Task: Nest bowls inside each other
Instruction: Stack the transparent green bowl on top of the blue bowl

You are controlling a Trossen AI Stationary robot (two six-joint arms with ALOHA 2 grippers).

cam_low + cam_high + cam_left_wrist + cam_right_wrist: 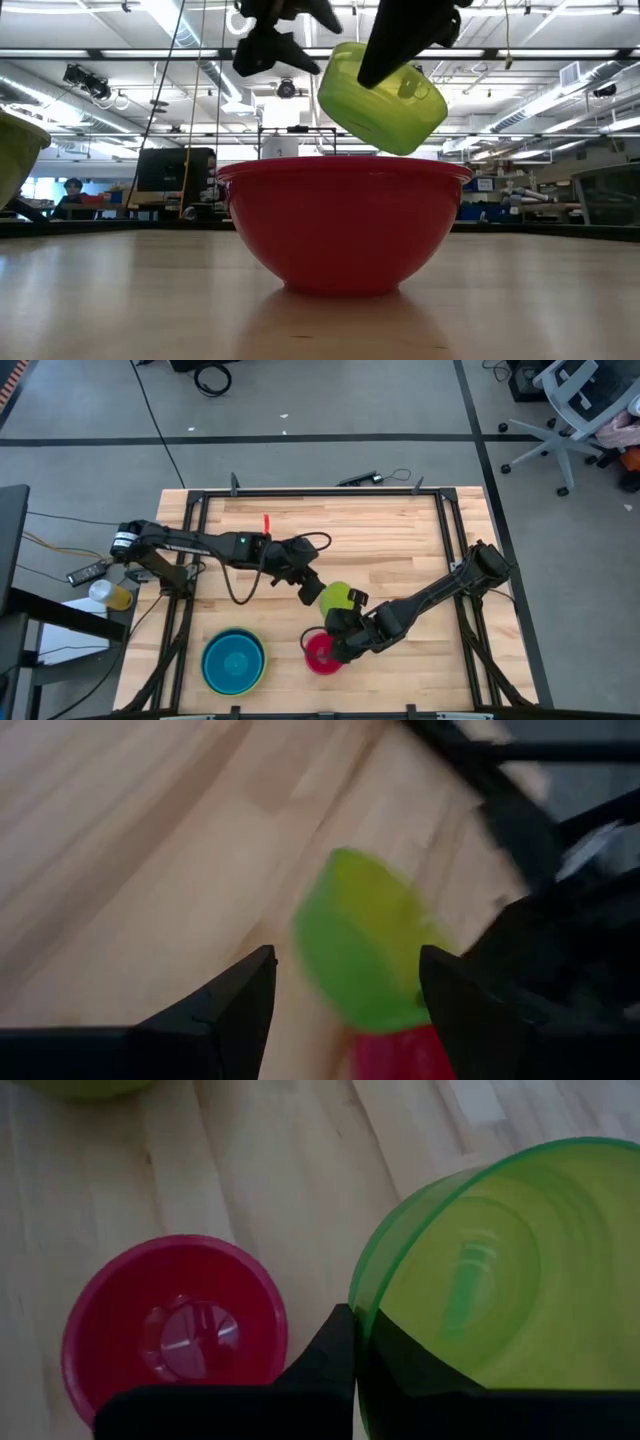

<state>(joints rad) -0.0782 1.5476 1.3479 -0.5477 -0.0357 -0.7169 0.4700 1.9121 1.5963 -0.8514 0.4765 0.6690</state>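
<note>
Pale wood table, grey-floored workshop beyond.

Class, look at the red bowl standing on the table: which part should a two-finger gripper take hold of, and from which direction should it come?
Grip the rim of the red bowl, coming down from above. It stands upright and open, so one finger can go inside the wall and one outside. The rounded, sloping wall, seen in the low view, would probably slip in a side grip. The right gripper holds the green bowl this way.

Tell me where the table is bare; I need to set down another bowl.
Free: the far strip behind both arms, and the near right corner beyond the right pincer. Crowded: the near middle, where the green bowl, red bowl and left pincer cluster, and the blue bowls near left.
</note>
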